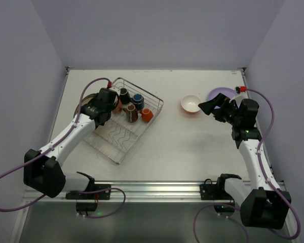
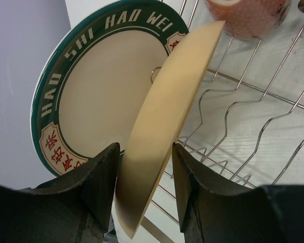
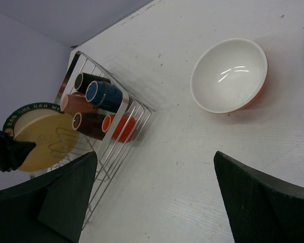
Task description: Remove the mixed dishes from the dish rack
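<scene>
Dish rack (image 1: 120,137): thin bare metal wire, bright and shiny. Yellow plate (image 2: 162,126) at rack's left end: smooth, soft satin sheen; plastic or glaze, can't tell. Pattern-rimmed white plate (image 2: 101,96) beside it, in rack, leaning over its edge: smooth, low gloss, printed rim. Pink mug (image 2: 248,17) inside rack: matt w/ fine speckle. Orange bowl (image 3: 228,76) right of rack: glossy glaze, bright highlights on white inside. Table (image 3: 192,167) under rack: white, matt, faint grain + scuffs. Left gripper (image 2: 144,147) fingers (image 2: 99,182): black, matt, looks plastic. Right gripper (image 3: 154,154) fingers (image 3: 258,202): black, finely pebbled.
</scene>
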Tool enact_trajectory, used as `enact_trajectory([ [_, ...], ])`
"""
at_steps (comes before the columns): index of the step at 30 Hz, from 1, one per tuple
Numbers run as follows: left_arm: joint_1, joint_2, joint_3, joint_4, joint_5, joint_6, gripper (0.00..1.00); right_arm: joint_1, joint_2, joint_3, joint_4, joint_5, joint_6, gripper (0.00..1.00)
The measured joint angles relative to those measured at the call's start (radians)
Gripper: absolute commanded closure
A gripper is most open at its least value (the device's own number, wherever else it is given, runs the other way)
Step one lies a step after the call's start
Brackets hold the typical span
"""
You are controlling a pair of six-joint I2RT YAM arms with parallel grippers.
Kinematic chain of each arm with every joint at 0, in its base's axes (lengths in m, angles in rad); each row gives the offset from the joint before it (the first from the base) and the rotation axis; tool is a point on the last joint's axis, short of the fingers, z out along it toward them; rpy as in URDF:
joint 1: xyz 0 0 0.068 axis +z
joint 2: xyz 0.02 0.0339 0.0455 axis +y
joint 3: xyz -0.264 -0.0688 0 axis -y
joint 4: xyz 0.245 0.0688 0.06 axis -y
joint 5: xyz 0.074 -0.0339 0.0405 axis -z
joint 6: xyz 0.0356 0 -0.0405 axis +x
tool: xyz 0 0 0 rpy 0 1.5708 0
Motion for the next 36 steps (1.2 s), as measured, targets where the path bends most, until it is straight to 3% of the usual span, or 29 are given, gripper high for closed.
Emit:
enact_trajectory([
  [6,-0.037,0.018,0.000,0.000,-0.083,0.009,0.53,0.000,0.000,0.000,0.000,-0.014,0.001,0.01],
  [13,-0.042,0.040,0.000,0.000,-0.156,0.018,0.66,0.000,0.002,0.000,0.008,-0.026,0.005,0.01],
  [21,-0.042,0.046,0.006,0.000,-0.210,0.026,0.73,0.000,0.002,0.000,0.015,-0.043,0.008,0.01],
  [30,-0.050,0.046,0.026,-0.008,-0.244,0.048,0.93,0.000,0.004,0.000,0.019,-0.045,0.008,0.01],
  [31,-0.056,0.046,0.029,-0.009,-0.254,0.048,0.99,0.000,0.004,0.000,0.020,-0.045,0.008,0.01],
  [36,-0.076,0.046,0.062,-0.026,-0.294,0.055,1.00,0.000,0.009,0.000,0.025,-0.045,0.008,0.01],
])
